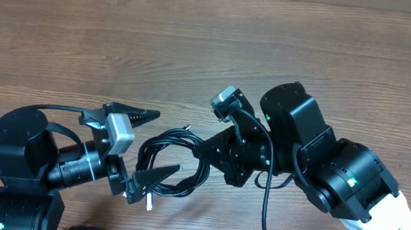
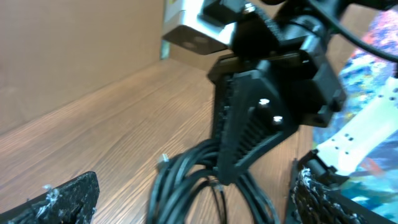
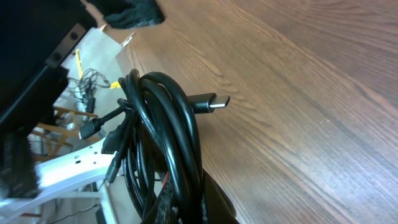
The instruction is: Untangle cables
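Cables [image 1: 171, 160]: one coiled bundle held up mid-front above the wooden tabletop [image 1: 198, 43]. Right end effector [image 1: 202, 156] is clamped shut on the coil's right side. Left end effector [image 1: 164, 143] is spread fully wide and holds nothing, its fingers straddling the coil's left edge. One plug [image 3: 211, 101] juts out, clear of the wood.

The left wrist view's bottom edge cuts off the fingers [image 2: 71, 199] of the left gripper [image 2: 193, 180] and the lower loops of the cables [image 2: 177, 190] between them. From overhead, the right gripper [image 1: 201, 154] hides the strands beneath its fingers, and the plug ends [image 1: 186, 129] are too small to identify.
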Motion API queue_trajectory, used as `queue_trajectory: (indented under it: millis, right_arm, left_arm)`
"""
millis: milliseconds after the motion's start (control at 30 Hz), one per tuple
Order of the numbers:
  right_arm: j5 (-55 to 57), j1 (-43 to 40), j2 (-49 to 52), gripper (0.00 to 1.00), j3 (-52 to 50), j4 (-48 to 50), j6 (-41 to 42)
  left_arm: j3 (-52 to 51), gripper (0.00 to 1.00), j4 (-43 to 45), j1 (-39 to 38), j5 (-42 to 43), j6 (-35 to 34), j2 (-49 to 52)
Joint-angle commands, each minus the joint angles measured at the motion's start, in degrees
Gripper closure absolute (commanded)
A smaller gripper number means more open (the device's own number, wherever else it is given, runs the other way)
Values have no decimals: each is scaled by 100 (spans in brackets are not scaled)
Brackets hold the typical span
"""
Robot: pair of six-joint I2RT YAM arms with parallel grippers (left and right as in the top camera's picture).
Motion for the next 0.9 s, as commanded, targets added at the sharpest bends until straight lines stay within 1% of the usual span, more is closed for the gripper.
queue_trajectory:
  millis: [0, 167, 300, 333, 367, 400, 433, 467, 500, 533, 567, 633, 667, 700, 733, 867]
  right_arm:
    - [-260, 22, -122, 96, 192, 31, 55]
    - [-251, 22, -144, 96, 208, 33, 52]
    - [-236, 20, -144, 96, 208, 35, -76]
    - [-238, 20, -144, 96, 208, 39, -74]
    - [-236, 20, -144, 96, 208, 39, -74]
    - [-238, 20, -144, 96, 208, 39, -74]
    - [-238, 20, -144, 96, 208, 39, -74]
    - [-238, 20, -144, 96, 208, 50, -74]
    - [-238, 20, -144, 96, 208, 76, -74]
    - [-238, 20, -144, 96, 208, 103, -74]
    - [-236, 20, -144, 96, 208, 129, -74]
    - [-238, 20, -144, 96, 208, 212, -70]
    - [-238, 20, -144, 96, 208, 245, -70]
    - [-238, 20, -144, 96, 208, 280, -66]
    - [-238, 20, -144, 96, 208, 308, -50]
    - [-243, 20, -144, 96, 208, 382, -48]
  left_arm:
    - [28, 0, 22, 28, -509, 76, -28]
    - [28, 0, 9, 28, -1154, 33, -28]
    - [28, 0, -190, 28, -1078, 116, -28]
    - [26, 5, -236, 28, -1021, 205, -28]
    - [26, 20, -258, 28, -953, 284, -28]
    - [26, 45, -262, 28, -929, 317, -28]
    - [26, 61, -260, 28, -931, 317, -28]
    - [26, 59, -262, 28, -929, 315, -28]
    - [26, 54, -262, 28, -927, 295, -28]
    - [26, 68, -269, 28, -927, 293, -28]
    - [26, 95, -273, 28, -933, 275, -28]
    - [26, 96, -278, 28, -931, 227, -28]
    - [26, 76, -291, 28, -931, 229, -28]
    - [26, 59, -308, 28, -929, 229, -28]
    - [26, 51, -323, 28, -929, 232, -28]
    - [26, 29, -348, 28, -927, 232, -28]
